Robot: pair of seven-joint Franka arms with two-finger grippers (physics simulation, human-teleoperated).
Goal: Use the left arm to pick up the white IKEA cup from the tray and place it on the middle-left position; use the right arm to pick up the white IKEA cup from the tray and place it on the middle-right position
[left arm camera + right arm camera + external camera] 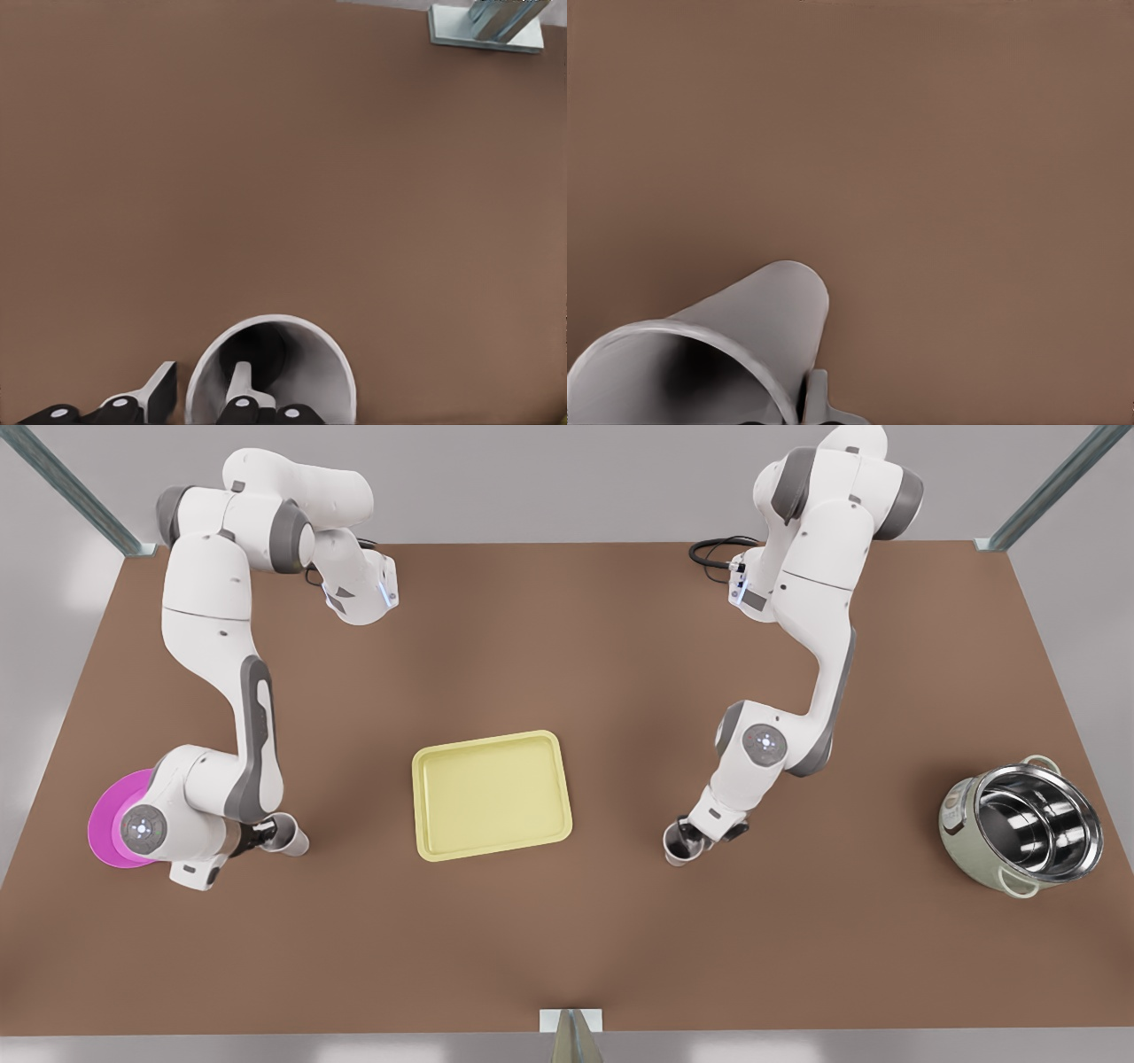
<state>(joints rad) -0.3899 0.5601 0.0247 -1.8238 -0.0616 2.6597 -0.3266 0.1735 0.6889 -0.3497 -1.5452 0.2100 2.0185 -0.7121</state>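
1. Centrally on the brown table [567, 646] lies the tray [493, 742], pale yellow with a low rim, its floor bare.
2. At about 4 o'clock from the tray, well apart from it, the left hand [684, 840] is open around the wall of the first white cup [680, 854]. This is the arm on the front view's right.
3. From the left wrist, the left hand [199, 391] has one finger [239, 388] inside the first white cup [306, 372] and the other outside it, clear of the wall. The cup's mouth faces the camera and its inside is dark and hollow.
4. At 9 o'clock from the tray, well apart from it, the right hand [266, 835] is clamped on the second white cup [292, 840], which is upright.
5. From the right wrist, the second white cup [744, 341] shows over bare table, with one finger [816, 397] against its wall.
6. Whether either cup touches the table I cannot tell.
7. A round magenta dish [111, 824] sits at 9 o'clock behind the right arm's joint.
8. Far out at 3 o'clock, a pale green pot [961, 824] stands upright, its inside shiny steel.
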